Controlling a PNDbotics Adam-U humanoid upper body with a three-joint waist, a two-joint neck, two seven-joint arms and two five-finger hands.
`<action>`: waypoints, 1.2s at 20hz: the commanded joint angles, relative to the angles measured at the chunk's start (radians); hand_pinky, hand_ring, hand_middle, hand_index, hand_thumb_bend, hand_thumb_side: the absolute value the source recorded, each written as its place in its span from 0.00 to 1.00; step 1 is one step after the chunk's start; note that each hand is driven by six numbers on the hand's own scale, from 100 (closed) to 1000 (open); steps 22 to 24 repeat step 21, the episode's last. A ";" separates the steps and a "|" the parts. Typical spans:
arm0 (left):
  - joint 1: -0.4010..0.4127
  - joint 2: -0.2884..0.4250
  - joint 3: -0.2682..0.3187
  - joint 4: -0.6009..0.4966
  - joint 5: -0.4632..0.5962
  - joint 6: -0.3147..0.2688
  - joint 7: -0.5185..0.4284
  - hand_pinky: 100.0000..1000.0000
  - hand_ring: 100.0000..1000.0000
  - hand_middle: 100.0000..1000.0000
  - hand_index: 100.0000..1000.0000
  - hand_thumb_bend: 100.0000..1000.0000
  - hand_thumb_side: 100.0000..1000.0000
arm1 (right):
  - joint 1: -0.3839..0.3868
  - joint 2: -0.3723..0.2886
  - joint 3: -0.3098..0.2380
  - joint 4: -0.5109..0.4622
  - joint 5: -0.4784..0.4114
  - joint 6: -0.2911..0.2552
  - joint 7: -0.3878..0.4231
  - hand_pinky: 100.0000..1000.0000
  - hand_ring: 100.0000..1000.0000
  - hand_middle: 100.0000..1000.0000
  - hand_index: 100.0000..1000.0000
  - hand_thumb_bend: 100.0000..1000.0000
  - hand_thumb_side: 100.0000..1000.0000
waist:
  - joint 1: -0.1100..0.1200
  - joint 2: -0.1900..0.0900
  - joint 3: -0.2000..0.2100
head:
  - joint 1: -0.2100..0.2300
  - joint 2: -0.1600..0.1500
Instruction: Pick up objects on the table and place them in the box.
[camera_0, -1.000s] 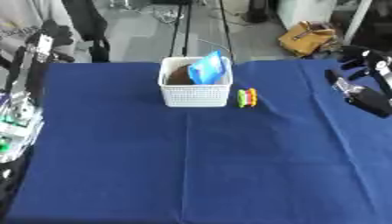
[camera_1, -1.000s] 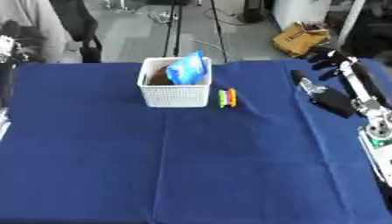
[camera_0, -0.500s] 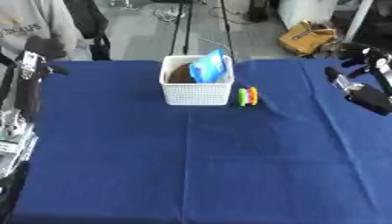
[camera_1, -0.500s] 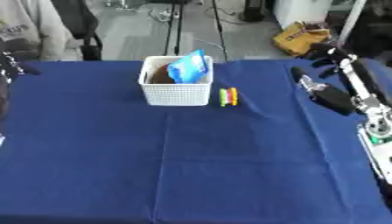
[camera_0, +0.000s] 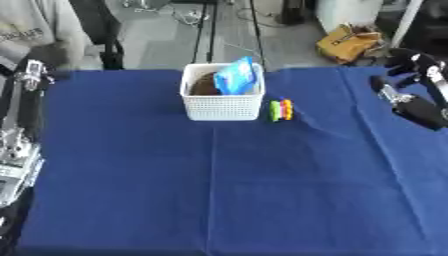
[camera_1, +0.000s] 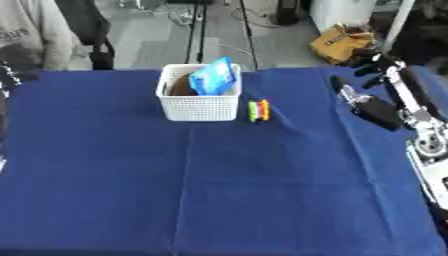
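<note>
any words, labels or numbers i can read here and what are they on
Blue packet in the white basket: pale markings, too blurred to read.
Grey sweatshirt of the person at the far left: dark lettering, too blurred to read.
Coloured sticks beside the basket: no text visible.
Nothing else bears writing.
</note>
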 joint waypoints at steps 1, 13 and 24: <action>-0.011 0.010 0.013 -0.019 -0.008 -0.015 0.044 0.86 0.90 0.82 0.91 0.00 1.00 | -0.019 -0.027 -0.008 -0.008 -0.001 -0.001 -0.005 0.59 0.71 0.71 0.91 0.37 0.63 | -0.001 -0.017 0.001 | -0.002 0.000; -0.006 0.010 0.005 -0.014 0.046 -0.037 -0.097 0.67 0.81 0.74 0.85 0.20 1.00 | -0.019 -0.028 -0.008 -0.008 0.000 -0.001 -0.003 0.59 0.71 0.71 0.91 0.37 0.63 | -0.003 -0.019 0.004 | -0.003 0.002; -0.004 0.010 0.007 -0.014 0.052 -0.029 -0.100 0.66 0.80 0.72 0.84 0.20 1.00 | -0.018 -0.028 -0.008 -0.007 0.001 -0.001 -0.001 0.59 0.71 0.71 0.91 0.37 0.62 | -0.003 -0.019 0.003 | -0.001 0.002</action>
